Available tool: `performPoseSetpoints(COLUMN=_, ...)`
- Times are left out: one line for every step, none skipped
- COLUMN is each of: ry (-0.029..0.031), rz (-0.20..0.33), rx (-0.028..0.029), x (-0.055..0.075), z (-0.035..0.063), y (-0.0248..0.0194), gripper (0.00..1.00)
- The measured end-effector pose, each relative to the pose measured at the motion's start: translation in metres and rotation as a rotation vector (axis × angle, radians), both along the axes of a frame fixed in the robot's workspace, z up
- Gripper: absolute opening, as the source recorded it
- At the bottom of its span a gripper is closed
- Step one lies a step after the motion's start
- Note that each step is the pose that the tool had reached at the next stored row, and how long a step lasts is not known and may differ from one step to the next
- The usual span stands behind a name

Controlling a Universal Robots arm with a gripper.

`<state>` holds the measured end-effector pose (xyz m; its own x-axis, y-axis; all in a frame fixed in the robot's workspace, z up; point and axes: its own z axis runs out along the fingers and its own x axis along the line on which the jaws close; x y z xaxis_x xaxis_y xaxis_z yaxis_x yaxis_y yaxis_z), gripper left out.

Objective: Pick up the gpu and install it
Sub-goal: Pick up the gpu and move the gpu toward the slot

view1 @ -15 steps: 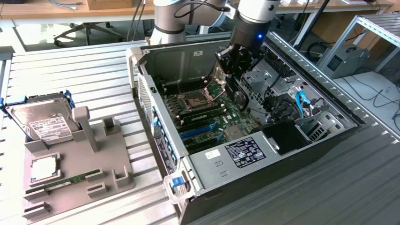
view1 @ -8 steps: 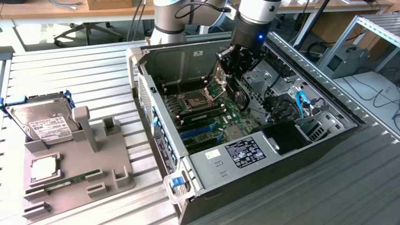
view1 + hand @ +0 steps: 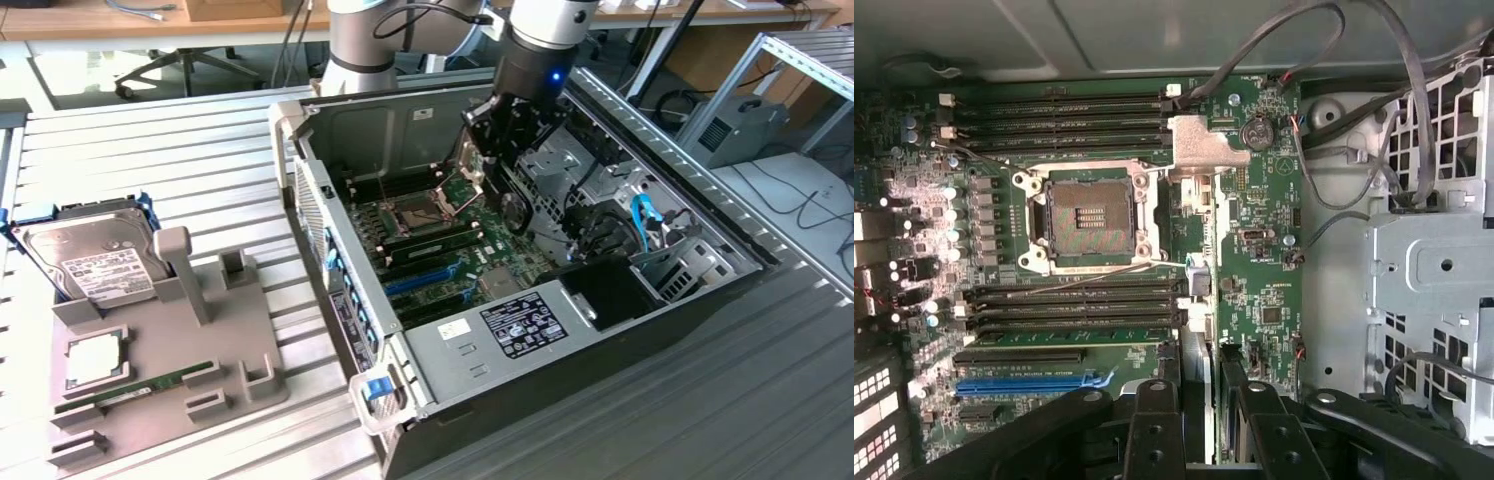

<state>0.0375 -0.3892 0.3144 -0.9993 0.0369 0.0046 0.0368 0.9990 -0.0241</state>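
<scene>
My gripper [image 3: 497,180] hangs inside the open computer case [image 3: 300,190], above the motherboard [image 3: 441,235]. It is shut on the gpu [image 3: 509,207], a dark flat card held on edge, whose lower end points down toward the board. In the wrist view the card [image 3: 1197,375] shows edge-on as a thin strip between the two black fingers [image 3: 1154,430]. It hovers over the board beside the blue expansion slot [image 3: 1029,381] and below the empty processor socket [image 3: 1092,215]. The card's tip is still apart from the board.
The grey drive cage [image 3: 1434,280] and loose cables [image 3: 1324,130] lie beside the board inside the case. On the exterior view's left a grey fixture [image 3: 174,350] holds the silver hard drive [image 3: 87,262], a processor chip [image 3: 96,358] and a green memory stick [image 3: 134,388].
</scene>
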Motion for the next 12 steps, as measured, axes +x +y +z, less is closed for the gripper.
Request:
performPoseSetpoints(ry=0.0, rz=0.0, rx=0.0, x=0.0, z=0.0, y=0.0004, gripper=0.27)
performPoseSetpoints(ry=0.0, rz=0.0, rx=0.0, x=0.0, z=0.0, y=0.0008, gripper=0.27)
performPoseSetpoints(ry=0.0, rz=0.0, rx=0.0002, x=0.0, z=-0.0001, y=0.0012, gripper=0.27)
performPoseSetpoints(ry=0.0, rz=0.0, rx=0.0001, x=0.0, z=0.0, y=0.0015, gripper=0.27)
performPoseSetpoints(ry=0.0, rz=0.0, rx=0.0001, x=0.0, z=0.0, y=0.002, gripper=0.27)
performPoseSetpoints(ry=0.0, rz=0.0, rx=0.0001, x=0.0, z=0.0, y=0.0025, gripper=0.27)
performPoseSetpoints(ry=0.0, rz=0.0, rx=0.0001, x=0.0, z=0.0, y=0.0032, gripper=0.27)
performPoseSetpoints(ry=0.0, rz=0.0, rx=0.0001, x=0.0, z=0.0, y=0.0041, gripper=0.27)
performPoseSetpoints(ry=0.0, rz=0.0, rx=0.0, x=0.0, z=0.0, y=0.0043, gripper=0.27)
performPoseSetpoints(ry=0.0, rz=0.0, rx=0.0, x=0.0, z=0.0, y=0.0046, gripper=0.27)
performPoseSetpoints(ry=0.0, rz=0.0, rx=0.0001, x=0.0, z=-0.0001, y=0.0048, gripper=0.27)
performPoseSetpoints(ry=0.0, rz=0.0, rx=0.0001, x=0.0, z=0.0, y=0.005, gripper=0.27)
